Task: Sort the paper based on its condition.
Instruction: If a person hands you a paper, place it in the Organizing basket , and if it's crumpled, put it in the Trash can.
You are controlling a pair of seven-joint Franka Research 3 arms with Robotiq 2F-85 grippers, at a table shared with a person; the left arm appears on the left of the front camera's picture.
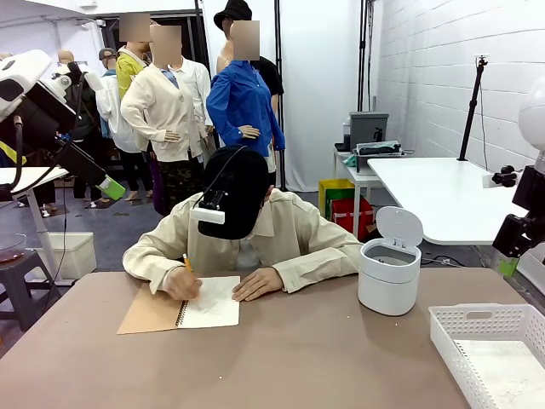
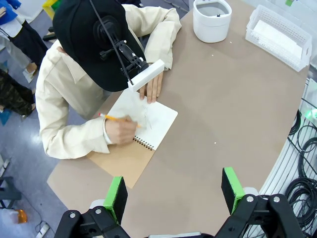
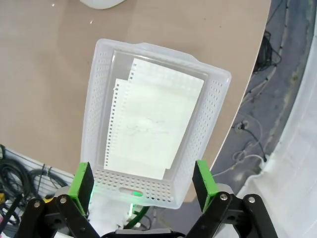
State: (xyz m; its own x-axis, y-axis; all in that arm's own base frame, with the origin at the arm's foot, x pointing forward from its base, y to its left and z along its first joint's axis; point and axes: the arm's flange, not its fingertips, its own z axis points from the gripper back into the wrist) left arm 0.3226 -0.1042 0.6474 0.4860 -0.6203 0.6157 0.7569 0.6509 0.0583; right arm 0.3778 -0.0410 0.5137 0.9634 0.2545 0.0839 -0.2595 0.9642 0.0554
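My left gripper [image 2: 173,191] and right gripper [image 3: 143,179] both hang wide open, empty. The paper [image 3: 148,129] lies flat in the basket [image 3: 218,89] below my right. It looks thin, limp and easily creased, I judge, so I'd pinch a free edge.

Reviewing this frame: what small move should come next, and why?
Probably wait, both arms held up. The person's hand has a pencil on the notebook page, which is bound in, so no loose sheet is offered. The left tool and right tool are open and empty; two sheets lie in the basket.
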